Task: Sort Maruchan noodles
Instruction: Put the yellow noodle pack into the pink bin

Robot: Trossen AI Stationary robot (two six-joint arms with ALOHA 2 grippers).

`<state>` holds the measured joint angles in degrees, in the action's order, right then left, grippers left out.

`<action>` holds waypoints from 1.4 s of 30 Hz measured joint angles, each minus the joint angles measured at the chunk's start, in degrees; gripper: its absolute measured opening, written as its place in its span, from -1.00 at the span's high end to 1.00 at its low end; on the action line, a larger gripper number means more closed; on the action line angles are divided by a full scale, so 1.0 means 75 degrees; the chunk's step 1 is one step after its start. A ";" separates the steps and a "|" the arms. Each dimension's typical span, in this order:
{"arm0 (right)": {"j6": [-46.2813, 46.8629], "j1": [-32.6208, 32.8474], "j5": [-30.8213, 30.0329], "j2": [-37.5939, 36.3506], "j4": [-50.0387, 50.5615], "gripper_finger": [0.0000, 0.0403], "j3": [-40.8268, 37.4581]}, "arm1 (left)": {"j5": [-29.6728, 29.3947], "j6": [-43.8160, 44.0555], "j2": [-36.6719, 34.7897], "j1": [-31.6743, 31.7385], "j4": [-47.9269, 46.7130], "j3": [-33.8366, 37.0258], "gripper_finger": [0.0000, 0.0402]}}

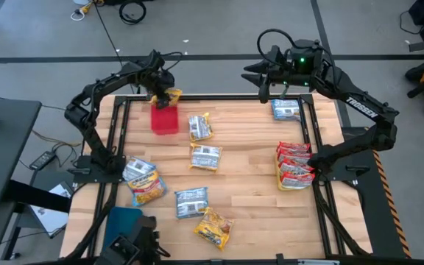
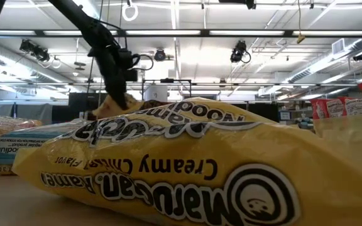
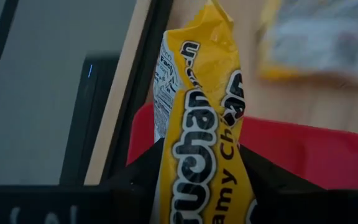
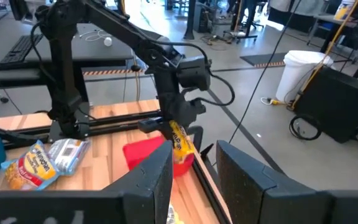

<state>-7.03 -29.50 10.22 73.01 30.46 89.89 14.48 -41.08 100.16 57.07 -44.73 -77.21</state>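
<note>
Yellow plastic ramen packet point(image 3: 197, 124) in black left gripper point(image 1: 165, 94): black lettering, white panel with fine print. Red plastic tray point(image 1: 165, 121) beneath: plain red. Red-edged ramen packets point(image 1: 294, 165): stacked, grey-white centres. Blue-edged ramen packet point(image 1: 285, 109): pale centre. Light wooden table point(image 1: 249, 184): pale plank grain, black frame. Teal plastic tray point(image 1: 124, 221): plain.

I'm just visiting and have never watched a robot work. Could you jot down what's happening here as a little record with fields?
Left gripper: shut on a yellow noodle packet, held above the red tray
Right gripper: raised at the table's far edge, holding nothing
Red packets: stacked by the right edge
Blue packet: far right corner
Loose packets: scattered across the wooden table
Blue tray: near left corner
</note>
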 joint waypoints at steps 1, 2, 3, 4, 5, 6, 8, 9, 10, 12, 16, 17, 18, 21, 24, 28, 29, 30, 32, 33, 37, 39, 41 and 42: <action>0.0031 -0.0006 0.0000 0.0000 0.0003 0.36 0.0000 | 0.0315 -0.0084 0.0000 -0.0017 0.0127 0.0000 0.29; 0.0050 -0.0008 0.0000 0.0000 0.0003 0.36 0.0000 | 0.0635 -0.0201 0.0001 -0.0017 0.0277 0.0000 0.29; 0.0051 -0.0008 0.0000 0.0000 0.0003 0.36 0.0000 | 0.0908 -0.0258 0.0023 -0.0017 0.0448 0.0000 0.29; 0.0051 -0.0008 0.0003 0.0000 0.0003 0.36 0.0000 | 0.1145 -0.0330 0.0053 -0.0016 0.0644 0.0000 0.29; 0.0053 -0.0008 0.0027 0.0000 0.0003 0.36 0.0000 | 0.1316 -0.0394 0.0098 0.0008 0.0795 -0.0003 0.29; 0.0057 -0.0008 0.0057 0.0000 0.0006 0.36 0.0000 | 0.1361 -0.0410 0.0152 0.0036 0.0877 -0.0003 0.29; 0.0124 -0.0008 0.0165 0.0000 0.0006 0.36 0.0000 | 0.1363 -0.0370 0.0293 0.0077 0.1006 -0.0003 0.29; 0.0191 -0.0008 0.0216 0.0000 0.0003 0.36 0.0000 | 0.1361 -0.0289 0.0373 0.0086 0.1039 -0.0003 0.29; 0.0285 -0.0008 0.0242 0.0000 0.0004 0.36 0.0000 | 0.1374 -0.0177 0.0452 0.0107 0.1040 -0.0003 0.29; 0.0428 -0.0007 0.0251 0.0000 0.0007 0.36 0.0000 | 0.1425 -0.0027 0.0613 0.0138 0.1069 -0.0003 0.29; 0.0543 0.0047 0.0251 0.0000 0.0009 0.36 0.0000 | 0.1690 -0.0006 0.0887 0.0095 0.1332 -0.0003 0.29; 0.0553 0.0071 0.0251 0.0000 0.0009 0.36 0.0000 | 0.1732 -0.0006 0.0917 0.0075 0.1430 -0.0003 0.29; 0.0589 0.0084 0.0253 0.0000 0.0009 0.36 0.0000 | 0.1769 -0.0006 0.0935 0.0072 0.1503 -0.0003 0.29; 0.0739 0.0088 0.0254 0.0000 0.0009 0.36 0.0000 | 0.1866 0.0174 0.0938 -0.0002 0.1756 -0.0003 0.29; 0.0903 0.0088 0.0254 0.0000 0.0007 0.36 0.0000 | 0.1975 0.0496 0.0933 -0.0022 0.1758 -0.0003 0.29; 0.1003 0.0088 0.0254 0.0000 0.0006 0.36 0.0000 | 0.2091 0.0944 0.0930 -0.0104 0.1760 -0.0003 0.29; 0.1003 0.0088 0.0254 0.0000 0.0009 0.36 0.0000 | 0.2105 0.0991 0.0930 -0.0133 0.1760 -0.0003 0.29; 0.1003 0.0088 0.0254 0.0000 0.0006 0.36 0.0000 | 0.2105 0.0988 0.0930 -0.0162 0.1757 -0.0003 0.29; 0.1003 0.0088 0.0251 0.0000 0.0006 0.36 0.0000 | 0.2111 0.0957 0.0927 -0.0235 0.1773 -0.0003 0.29; 0.1003 0.0088 0.0241 0.0000 0.0006 0.36 0.0000 | 0.2111 0.0934 0.0925 -0.0277 0.1791 -0.0003 0.29; 0.1003 0.0088 0.0192 0.0000 0.0009 0.36 0.0000 | 0.2106 0.0675 0.0923 -0.0398 0.1825 -0.0082 0.29; 0.1001 0.0088 0.0189 0.0000 0.0006 0.36 0.0000 | 0.1982 0.0405 0.0907 -0.0467 0.1909 -0.0124 0.29; 0.0995 0.0079 0.0189 0.0000 0.0006 0.36 0.0000 | 0.1898 0.0276 0.0903 -0.0527 0.1853 -0.0195 0.29; 0.0995 0.0075 0.0187 0.0000 0.0007 0.36 0.0000 | 0.1895 0.0232 0.0903 -0.0532 0.1795 -0.0249 0.29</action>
<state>0.43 -28.94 11.62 73.01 30.51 89.89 28.69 -39.34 106.94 53.09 -31.27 -79.08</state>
